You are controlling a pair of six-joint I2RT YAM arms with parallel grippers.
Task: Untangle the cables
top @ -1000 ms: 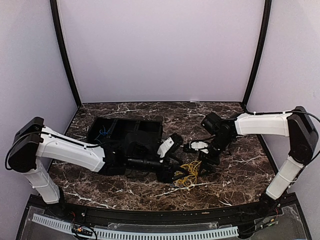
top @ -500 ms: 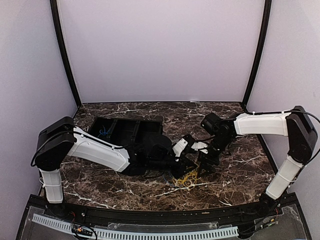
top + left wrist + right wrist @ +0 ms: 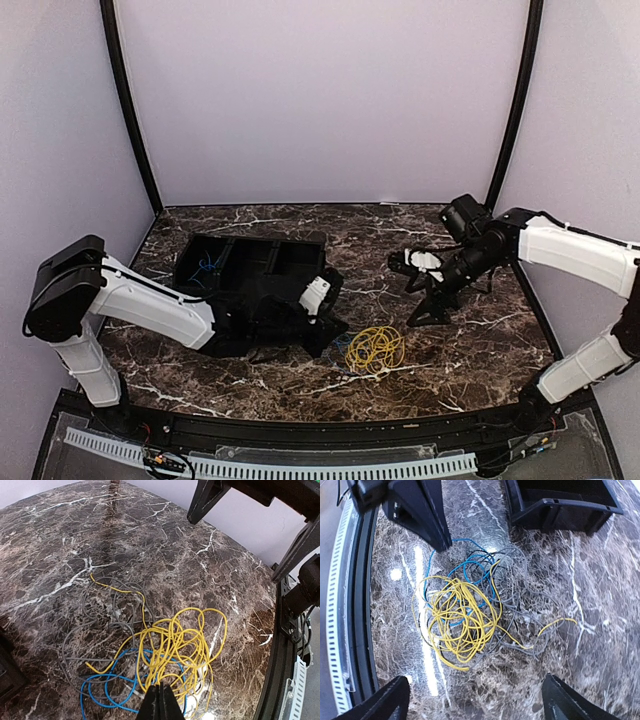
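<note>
Starting at the near edge of the bench (image 3: 250, 385), the cables lie in one heap: the yellow cable (image 3: 175, 645) coiled on top, the blue cable (image 3: 107, 692) looped under its left side, and the dark grey cable (image 3: 82, 630) spreading out beyond. The heap's long axis runs near to far, and a loose yellow tail points away and slightly right. The left end effector (image 3: 160, 700) sits low at the heap's left edge with its jaws pressed together. I cannot tell whether a strand is pinched. Farther back and to the right, the right end effector (image 3: 476, 680) hangs above the bench, spread wide and holding nothing. A black tray (image 3: 260, 240) stands beyond. The step looks like an early pick at the tangle. Next, one colour probably needs drawing out sideways while the right arm comes down to pin the rest
</note>
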